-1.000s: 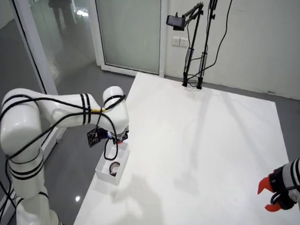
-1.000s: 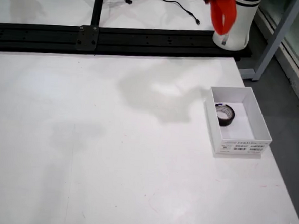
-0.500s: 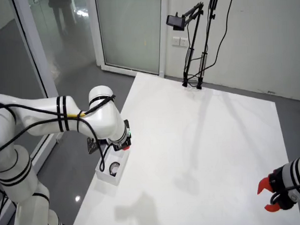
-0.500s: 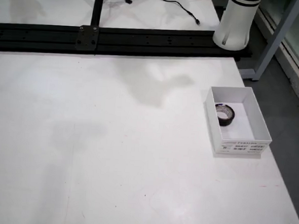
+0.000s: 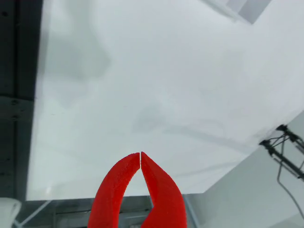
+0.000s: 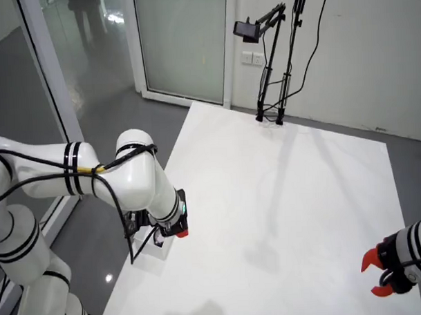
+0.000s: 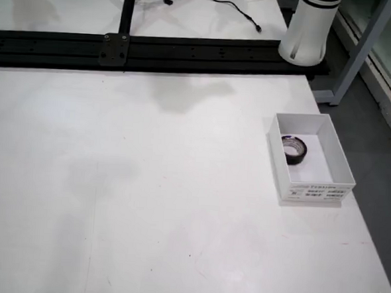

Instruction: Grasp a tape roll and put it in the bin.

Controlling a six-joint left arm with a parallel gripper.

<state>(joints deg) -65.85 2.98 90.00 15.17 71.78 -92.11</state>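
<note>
A black tape roll [image 7: 293, 150] lies inside the white bin [image 7: 337, 162] at the table's right side in the view from above; no gripper shows there. In the view that rides on the gripper, my red gripper [image 5: 140, 155] is shut with its tips touching and nothing between them, hovering over bare white table. A corner of the bin [image 5: 240, 9] shows at the top right of that view. In the view from the side, my gripper [image 6: 180, 232] hangs over the table's near left edge, above a partly hidden white box [image 6: 156, 253].
A second arm with a red gripper [image 6: 378, 272] stands at the lower right of the view from the side. A camera stand [image 6: 271, 114] rises at the table's far edge. A black rail [image 7: 155, 51] and a white arm base [image 7: 308, 34] line the table's far side in the view from above.
</note>
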